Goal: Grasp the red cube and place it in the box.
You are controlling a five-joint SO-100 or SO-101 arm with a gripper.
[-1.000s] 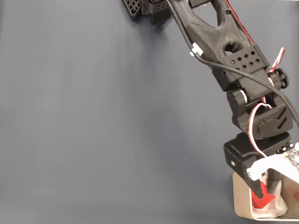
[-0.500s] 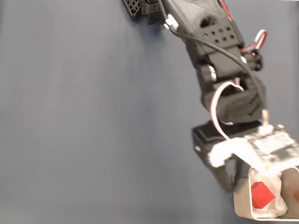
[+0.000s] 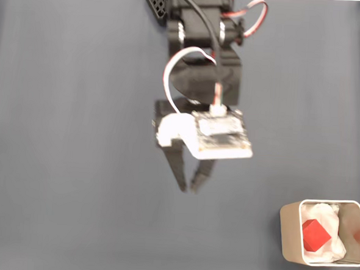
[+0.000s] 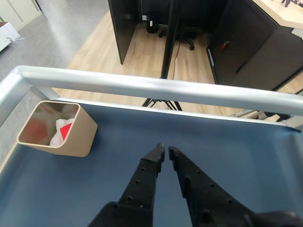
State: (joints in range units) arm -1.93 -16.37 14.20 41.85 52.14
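Observation:
The red cube (image 3: 314, 235) rests on crumpled white paper inside the beige box (image 3: 288, 231) at the lower right of the fixed view. In the wrist view the box (image 4: 78, 136) stands at the left near the table's rim, with a corner of the red cube (image 4: 66, 130) showing inside. My gripper (image 3: 189, 188) hovers over bare mat well to the left of the box and above it in the fixed view. Its black fingers nearly touch at the tips and hold nothing, which the wrist view of the gripper (image 4: 165, 151) confirms.
A dark blue mat (image 3: 76, 135) covers the table. A silver metal rail (image 4: 156, 87) runs along the table's far edge in the wrist view, with floor and dark furniture beyond it. The arm's base (image 3: 175, 6) sits at the top centre of the fixed view.
The gripper let go of the red cube in the box, then the arm drew back up and to the left, away from the box, and its fingers came together.

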